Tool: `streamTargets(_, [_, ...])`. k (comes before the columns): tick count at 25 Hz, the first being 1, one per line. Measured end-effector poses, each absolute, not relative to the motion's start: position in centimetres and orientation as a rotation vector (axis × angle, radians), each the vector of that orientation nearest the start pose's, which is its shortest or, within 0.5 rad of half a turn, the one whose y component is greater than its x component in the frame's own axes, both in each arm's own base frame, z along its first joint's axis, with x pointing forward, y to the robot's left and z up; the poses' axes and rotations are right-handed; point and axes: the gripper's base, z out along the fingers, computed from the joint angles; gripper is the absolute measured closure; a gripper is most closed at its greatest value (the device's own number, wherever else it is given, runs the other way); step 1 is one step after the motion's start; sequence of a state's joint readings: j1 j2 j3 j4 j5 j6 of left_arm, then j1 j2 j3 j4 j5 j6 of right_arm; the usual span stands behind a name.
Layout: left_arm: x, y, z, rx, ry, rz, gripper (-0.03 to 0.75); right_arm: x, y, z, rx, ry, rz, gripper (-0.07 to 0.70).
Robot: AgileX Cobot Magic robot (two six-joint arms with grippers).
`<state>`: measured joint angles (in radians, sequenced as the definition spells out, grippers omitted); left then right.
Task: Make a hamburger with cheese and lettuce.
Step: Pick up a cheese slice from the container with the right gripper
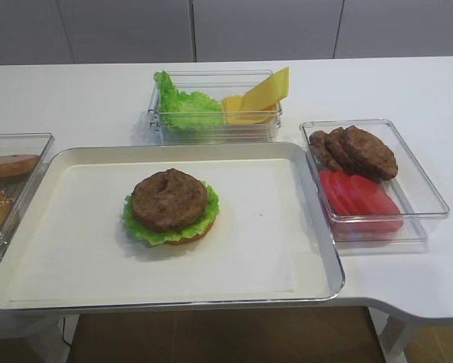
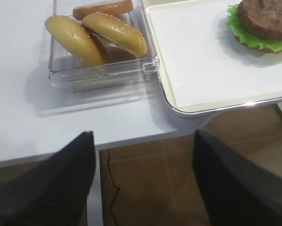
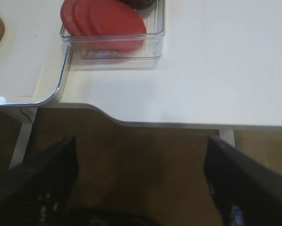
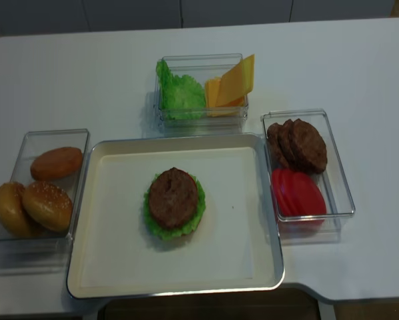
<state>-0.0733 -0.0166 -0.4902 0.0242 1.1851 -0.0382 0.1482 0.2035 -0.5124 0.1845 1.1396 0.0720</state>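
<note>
Cheese is the next layer for the hamburger (image 1: pixel 171 206) on the tray (image 1: pixel 302 257).
Behind the tray, the cheese (image 1: pixel 258 98) leans in a clear box beside spare lettuce (image 1: pixel 182 106); take one slice by its raised corner. Right gripper (image 3: pixel 141 188) and left gripper (image 2: pixel 141 183) hang wide apart, empty, off the table's near edge.

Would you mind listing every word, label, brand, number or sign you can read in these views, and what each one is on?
None: no readable text in any view.
The tray, the clear bins such as the one with the cheese and spare lettuce, the hamburger and the table all look plain and unmarked.
</note>
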Motion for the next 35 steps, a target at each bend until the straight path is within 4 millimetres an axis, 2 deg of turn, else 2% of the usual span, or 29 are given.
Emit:
streamTargets(5, [-1.2,0.3,26.5,0.035,2.162,-0.035,0.232,4.2,2.5,29.9,-0.067,2.413,0.387,-0.022])
streamTargets(12, [-1.2,0.3,26.5,0.035,2.162,-0.035,0.232,9.7,3.3,32.9,-0.061,2.589,0.375,-0.018])
streamTargets(16, [-1.2,0.3,26.5,0.035,2.162,-0.035,0.232,12.2,3.6,33.5,-0.069,2.616,0.367,-0.001])
streamTargets(21, [-1.2,0.3,26.5,0.035,2.162,-0.035,0.232,15.7,4.2,34.1,-0.019,2.629,0.382,0.059])
streamTargets(26, [-1.2,0.3,26.5,0.035,2.162,-0.035,0.232,21.0,4.9,34.2,0.036,2.700,0.375,0.074])
streamTargets(35, [-1.2,0.3,26.5,0.035,2.162,-0.035,0.232,32.6,6.8,34.8,0.038,2.779,0.385,0.076])
